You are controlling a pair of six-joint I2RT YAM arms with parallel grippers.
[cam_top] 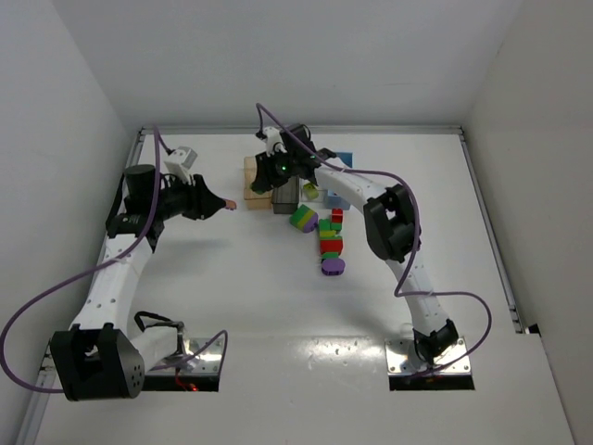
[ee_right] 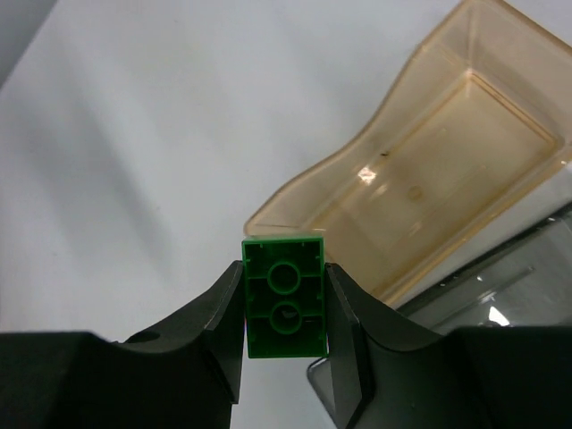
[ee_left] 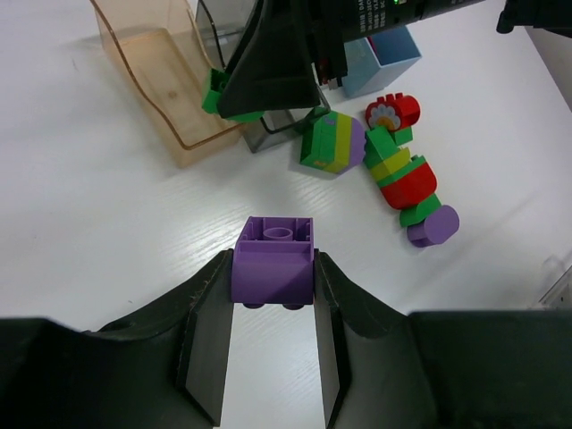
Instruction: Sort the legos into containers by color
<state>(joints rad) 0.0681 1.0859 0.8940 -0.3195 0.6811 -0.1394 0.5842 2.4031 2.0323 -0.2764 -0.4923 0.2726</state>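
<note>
Left gripper (ee_left: 273,299): jaws clamped on purple brick (ee_left: 273,259), studded top facing away from wrist, held over white table (ee_left: 80,223), left of bins

Right gripper (ee_right: 284,313): jaws clamped on green brick (ee_right: 284,308), hollow underside toward wrist camera, above edge of tan-orange bin (ee_right: 447,161), just beside smoky grey bin (ee_right: 514,286)

Light blue bin (ee_left: 386,55) behind right arm

Other legos on table right of bins: purple-and-lime block (ee_left: 332,143), red-green-yellow stack (ee_left: 404,174), purple round piece (ee_left: 435,223), close together in loose row

left arm (cam_top: 111,278) / right arm (cam_top: 419,292): white links, black joints | cables (cam_top: 454,294): purple | base plates (cam_top: 403,358): metal
</note>
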